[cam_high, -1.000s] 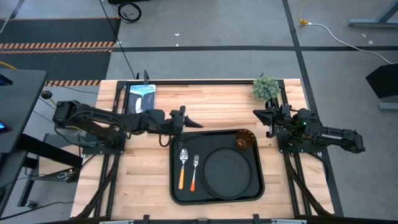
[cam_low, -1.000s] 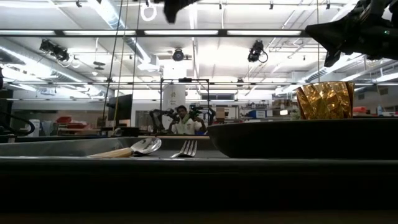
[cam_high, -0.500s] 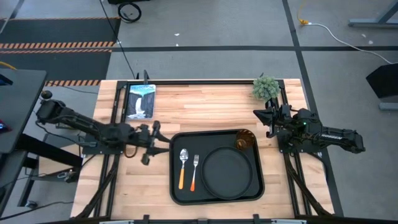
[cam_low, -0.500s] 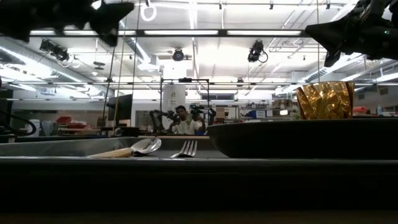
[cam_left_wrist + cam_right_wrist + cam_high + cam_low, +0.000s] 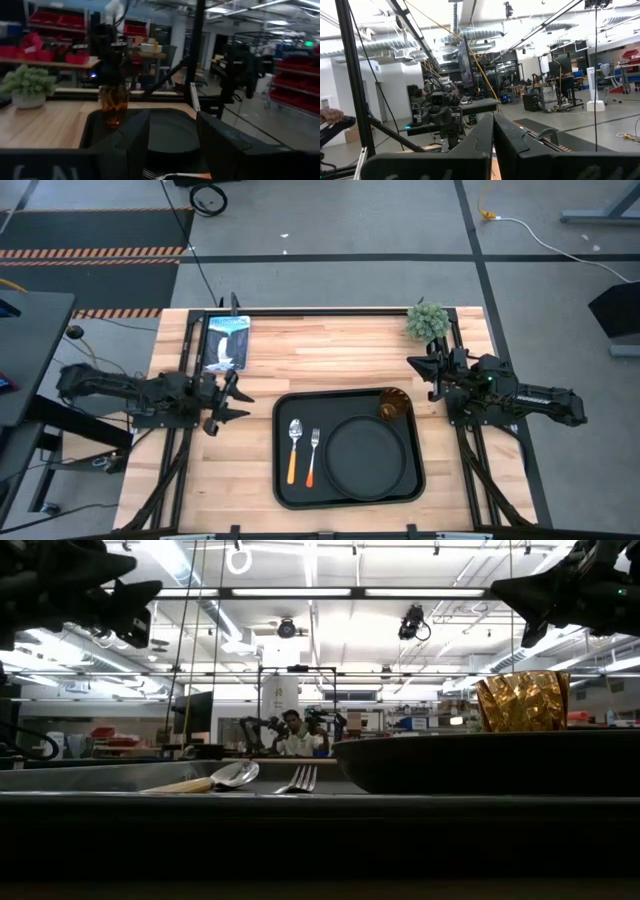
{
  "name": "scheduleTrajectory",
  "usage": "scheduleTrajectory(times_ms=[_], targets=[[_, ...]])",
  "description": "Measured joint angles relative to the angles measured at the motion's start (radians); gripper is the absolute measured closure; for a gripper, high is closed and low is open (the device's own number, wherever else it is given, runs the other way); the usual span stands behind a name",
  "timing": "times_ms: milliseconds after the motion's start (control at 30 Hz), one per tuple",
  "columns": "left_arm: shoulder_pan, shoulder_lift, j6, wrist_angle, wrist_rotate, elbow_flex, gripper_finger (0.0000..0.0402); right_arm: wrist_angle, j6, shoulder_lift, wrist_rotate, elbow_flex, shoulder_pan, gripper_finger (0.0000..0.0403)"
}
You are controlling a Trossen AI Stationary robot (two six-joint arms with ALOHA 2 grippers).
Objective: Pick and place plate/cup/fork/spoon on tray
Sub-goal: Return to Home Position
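My left hand (image 5: 228,402) hangs with its fingers partly open over the bench (image 5: 330,355), well left of the tray (image 5: 284,483), holding nothing. My right hand (image 5: 422,373) waits just right of the tray, fingers pressed together and empty. On the tray lie the plate (image 5: 366,456), the cup (image 5: 391,409) at its far right corner, and the spoon (image 5: 294,448) beside the fork (image 5: 312,454).

Evenly lit from ceiling strip lights, glaring white in the low view. Near tray (image 5: 300,802) edge dark, silhouetted. Left wrist view soft, dim, with blurred fingers (image 5: 131,142).
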Motion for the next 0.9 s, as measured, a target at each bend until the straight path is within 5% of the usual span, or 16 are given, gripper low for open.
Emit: scheduleTrajectory(times_ms=[333, 900], targets=[[0.094, -0.273, -0.033, -0.396, 0.134, -0.001, 0.023, 0.0, 0.0, 0.0, 0.0, 0.0, 0.0, 0.0384], [0.142, -0.332, 0.037, -0.412, 0.143, 0.0, 0.023, 0.0, 0.0, 0.0, 0.0, 0.0, 0.0, 0.0384]])
